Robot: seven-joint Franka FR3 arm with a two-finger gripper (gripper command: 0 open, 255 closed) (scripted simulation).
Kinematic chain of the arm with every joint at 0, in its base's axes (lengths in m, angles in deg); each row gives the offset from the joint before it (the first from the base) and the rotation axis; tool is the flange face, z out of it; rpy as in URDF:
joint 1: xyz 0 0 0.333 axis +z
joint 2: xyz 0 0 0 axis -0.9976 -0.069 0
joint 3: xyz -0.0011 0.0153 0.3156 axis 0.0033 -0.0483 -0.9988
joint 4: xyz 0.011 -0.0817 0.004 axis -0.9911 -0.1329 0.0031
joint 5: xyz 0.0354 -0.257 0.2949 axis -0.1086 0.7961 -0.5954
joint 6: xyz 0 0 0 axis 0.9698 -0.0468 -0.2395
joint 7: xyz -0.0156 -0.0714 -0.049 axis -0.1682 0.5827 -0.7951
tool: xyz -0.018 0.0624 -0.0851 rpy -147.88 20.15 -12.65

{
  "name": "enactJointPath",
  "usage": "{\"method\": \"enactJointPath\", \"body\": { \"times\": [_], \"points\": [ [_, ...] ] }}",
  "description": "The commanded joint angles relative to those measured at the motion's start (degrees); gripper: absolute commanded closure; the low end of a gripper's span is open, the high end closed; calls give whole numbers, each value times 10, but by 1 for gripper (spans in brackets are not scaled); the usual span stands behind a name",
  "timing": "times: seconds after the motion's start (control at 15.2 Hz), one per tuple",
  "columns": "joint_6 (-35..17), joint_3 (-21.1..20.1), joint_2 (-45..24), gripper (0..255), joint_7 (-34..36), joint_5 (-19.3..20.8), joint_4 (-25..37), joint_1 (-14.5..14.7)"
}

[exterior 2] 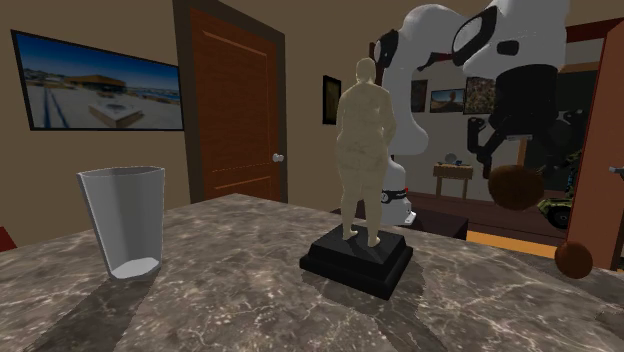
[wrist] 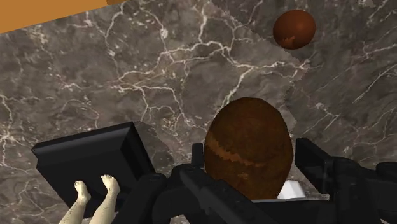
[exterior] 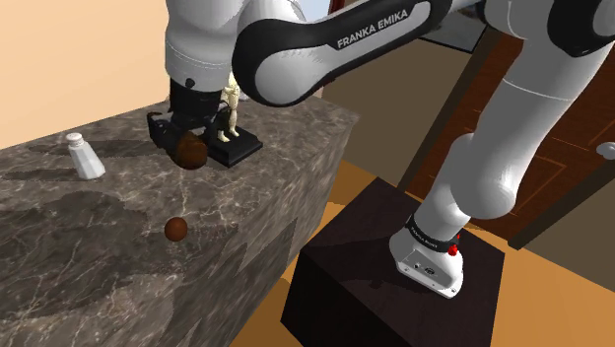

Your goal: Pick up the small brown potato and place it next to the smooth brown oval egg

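Note:
My black gripper [exterior: 189, 146] hangs above the dark marble counter [exterior: 89, 266], shut on a brown oval potato [exterior: 190, 152]. The second exterior view has the potato [exterior 2: 515, 186] held in the gripper [exterior 2: 513, 178] well above the counter, to the right of the statue. In the wrist view the fingers clasp the potato [wrist: 249, 147] from both sides. A smaller, smooth reddish-brown egg [exterior: 175, 230] lies on the counter nearer the front edge, apart from the potato. The egg [wrist: 294, 28] sits some way ahead of the gripper [wrist: 251, 175], and near the counter's edge [exterior 2: 574, 259] in the second exterior view.
A pale figurine on a black base [exterior: 231, 118] stands right beside the gripper, tall in the second exterior view [exterior 2: 362, 160]. A clear glass [exterior 2: 124, 220] stands farther along the counter [exterior: 87, 156]. The counter edge drops to the dark stand [exterior: 394, 286].

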Motion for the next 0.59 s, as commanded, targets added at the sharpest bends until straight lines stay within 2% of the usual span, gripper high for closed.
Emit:
{"method": "enactJointPath", "body": {
  "times": [0.0,0.53],
  "points": [
    [-8,-2,-13,255,13,11,2,4],
    [-60,3,-41,255,41,42,-30,7]
  ]
}}
